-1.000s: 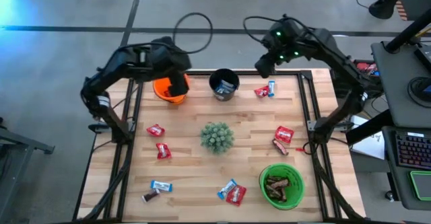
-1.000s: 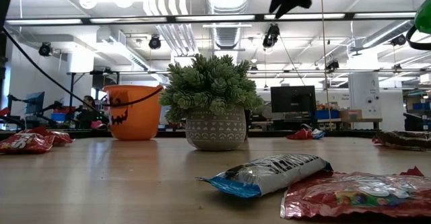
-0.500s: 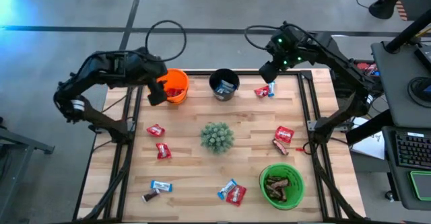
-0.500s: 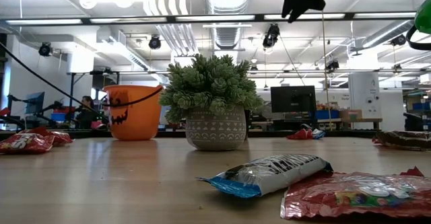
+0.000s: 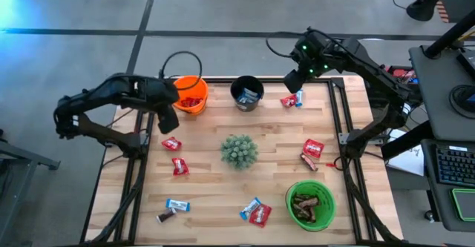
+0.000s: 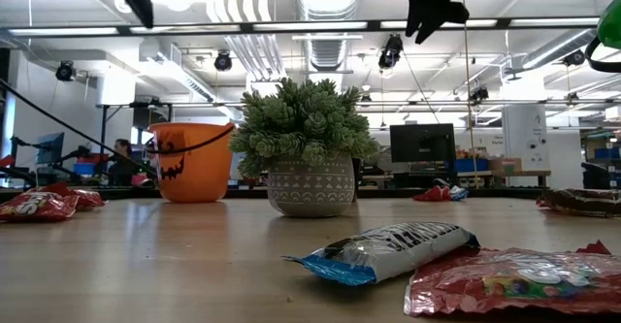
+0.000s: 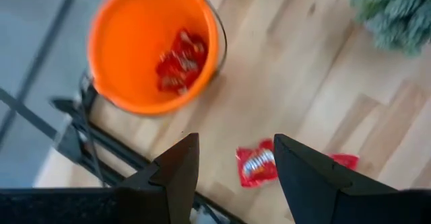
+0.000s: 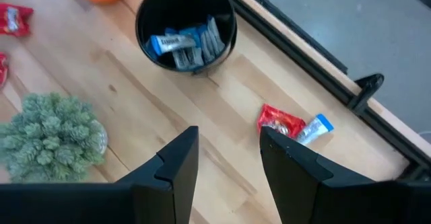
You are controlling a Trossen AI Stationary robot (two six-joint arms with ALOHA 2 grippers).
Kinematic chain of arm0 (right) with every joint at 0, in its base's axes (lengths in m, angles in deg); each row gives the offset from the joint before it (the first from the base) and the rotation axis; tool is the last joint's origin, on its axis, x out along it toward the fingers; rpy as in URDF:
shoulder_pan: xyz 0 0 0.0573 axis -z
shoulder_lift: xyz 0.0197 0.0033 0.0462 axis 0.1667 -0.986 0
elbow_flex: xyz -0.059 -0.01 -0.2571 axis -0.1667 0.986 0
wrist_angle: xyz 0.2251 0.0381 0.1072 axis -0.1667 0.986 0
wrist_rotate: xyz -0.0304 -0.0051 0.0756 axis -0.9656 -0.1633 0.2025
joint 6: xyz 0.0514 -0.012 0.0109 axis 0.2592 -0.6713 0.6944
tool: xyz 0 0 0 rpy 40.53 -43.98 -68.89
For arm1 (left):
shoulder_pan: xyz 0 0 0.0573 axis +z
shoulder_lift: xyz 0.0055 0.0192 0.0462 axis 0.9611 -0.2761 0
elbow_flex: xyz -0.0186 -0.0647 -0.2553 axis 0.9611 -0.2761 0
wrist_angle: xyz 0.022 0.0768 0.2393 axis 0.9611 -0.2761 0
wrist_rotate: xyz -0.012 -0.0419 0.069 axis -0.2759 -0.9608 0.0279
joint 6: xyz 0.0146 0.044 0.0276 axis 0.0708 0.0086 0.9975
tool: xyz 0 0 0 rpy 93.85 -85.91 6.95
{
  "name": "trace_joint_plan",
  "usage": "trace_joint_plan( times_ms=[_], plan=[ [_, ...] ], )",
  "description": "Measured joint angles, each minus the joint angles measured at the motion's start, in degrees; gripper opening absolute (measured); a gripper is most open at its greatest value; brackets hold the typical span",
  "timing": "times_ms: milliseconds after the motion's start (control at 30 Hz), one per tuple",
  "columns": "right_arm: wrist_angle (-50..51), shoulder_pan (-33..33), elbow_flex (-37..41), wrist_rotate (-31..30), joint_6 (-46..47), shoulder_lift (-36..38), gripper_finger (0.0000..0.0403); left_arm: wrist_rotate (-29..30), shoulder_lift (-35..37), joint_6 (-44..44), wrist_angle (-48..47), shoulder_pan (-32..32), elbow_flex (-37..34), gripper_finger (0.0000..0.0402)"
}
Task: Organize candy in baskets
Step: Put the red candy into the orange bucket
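Left claw (image 5: 168,121) spread and empty, hanging over the worktop's (image 5: 215,176) left edge just beside the orange basket (image 5: 190,95); own fingers (image 7: 176,172) wide apart in the wrist view, framing a red candy (image 7: 256,166) on the wood below. Red wrappers (image 7: 180,60) lying in the bottom of that orange basket. Right claw (image 5: 294,77) likewise spread, nothing pinched, held high above the back edge near the black basket (image 5: 247,93). Blue-and-silver bars (image 8: 182,44) piled inside the black basket. Just beside it on the wood, a red candy touching a blue one (image 5: 292,99). Out at centre, the spiky plant (image 5: 239,150) in its pot. Left of the plant, two red candies (image 5: 175,155) apart from each other. Right of it, a red pack and a dark brown bar (image 5: 311,154) close together. Front right, the green basket (image 5: 310,205) holding brown bars. Front middle, a blue bar lying against a red pack (image 5: 256,211), large in the low view (image 6: 388,249). Front left, a blue bar and a dark one (image 5: 172,210) near each other.
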Motion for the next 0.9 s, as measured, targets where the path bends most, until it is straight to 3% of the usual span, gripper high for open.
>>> trace_joint_plan(
  times_ms=[267, 533, 900],
  plan=[
    [-0.5, 0.0, -0.3, 0.0, -2.7, 0.1, 0.0153, -7.2, 0.7, -11.9, 0.0, 0.0, -10.7, 0.0174],
    [-0.1, 0.0, -0.3, 0.4, -5.6, 0.1, 0.0148, -8.8, 0.6, -25.2, 0.2, 0.0, -22.1, 0.0174],
    [0.6, -0.8, -0.3, 0.6, -10.7, 0.1, 0.0146, -12.8, 0.5, -37.5, 8.9, 0.0, -27.5, 0.0174]
  ],
)
